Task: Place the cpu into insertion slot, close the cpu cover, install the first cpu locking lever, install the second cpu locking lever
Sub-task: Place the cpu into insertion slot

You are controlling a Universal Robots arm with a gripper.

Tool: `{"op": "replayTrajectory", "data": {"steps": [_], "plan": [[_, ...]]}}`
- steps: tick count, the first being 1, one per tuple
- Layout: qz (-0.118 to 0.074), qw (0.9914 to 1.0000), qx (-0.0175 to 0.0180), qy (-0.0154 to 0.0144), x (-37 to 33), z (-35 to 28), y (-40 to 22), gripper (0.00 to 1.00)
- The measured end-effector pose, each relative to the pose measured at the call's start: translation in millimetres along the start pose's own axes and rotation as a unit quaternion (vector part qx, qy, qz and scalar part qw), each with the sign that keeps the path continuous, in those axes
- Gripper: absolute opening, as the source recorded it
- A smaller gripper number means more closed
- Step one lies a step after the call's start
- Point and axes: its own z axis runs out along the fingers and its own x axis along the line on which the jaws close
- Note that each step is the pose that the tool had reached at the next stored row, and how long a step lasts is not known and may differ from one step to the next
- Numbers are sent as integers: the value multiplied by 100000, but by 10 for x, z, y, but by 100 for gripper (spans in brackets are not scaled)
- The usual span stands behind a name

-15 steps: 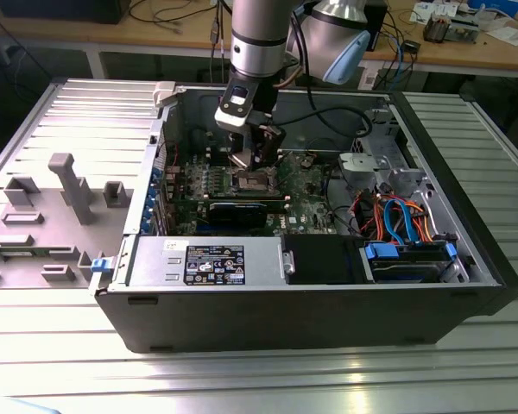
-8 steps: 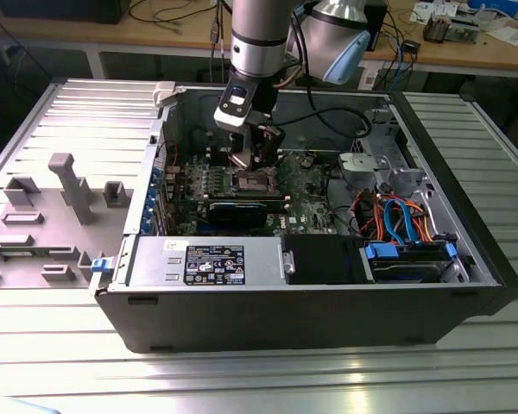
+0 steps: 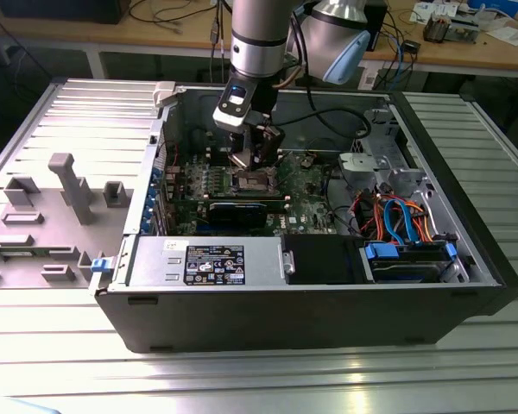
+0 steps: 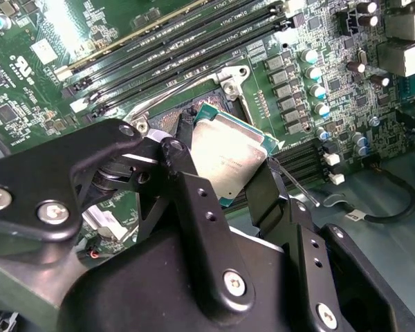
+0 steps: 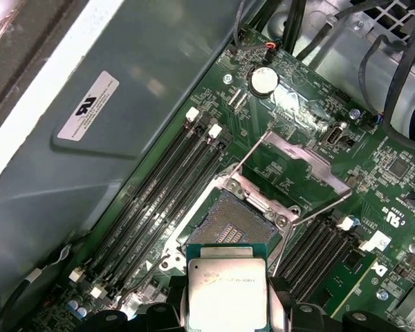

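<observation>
An open computer case [image 3: 328, 306] sits on a ribbed metal table [image 3: 259, 384]. A robot arm reaches down into the case, with its gripper [image 3: 254, 156] just above the green motherboard [image 3: 315, 216]. In both wrist views, the black fingers [image 4: 187, 181] are clenched on two opposite edges of the cpu [image 5: 227, 287], whose silver top faces up. The cpu hangs close beside the insertion slot [image 5: 238, 220] and is not yet seated. The slot's dark centre lies bare. The cpu cover [image 5: 290, 146] stands flipped open on the slot's far side. Long black memory slots [image 5: 167, 187] run beside the slot.
</observation>
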Motion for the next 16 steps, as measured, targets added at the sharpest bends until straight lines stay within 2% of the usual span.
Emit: {"op": "replayTrajectory", "data": {"steps": [16], "plan": [[2158, 99977, -35, 82, 0, 4, 0, 55]]}}
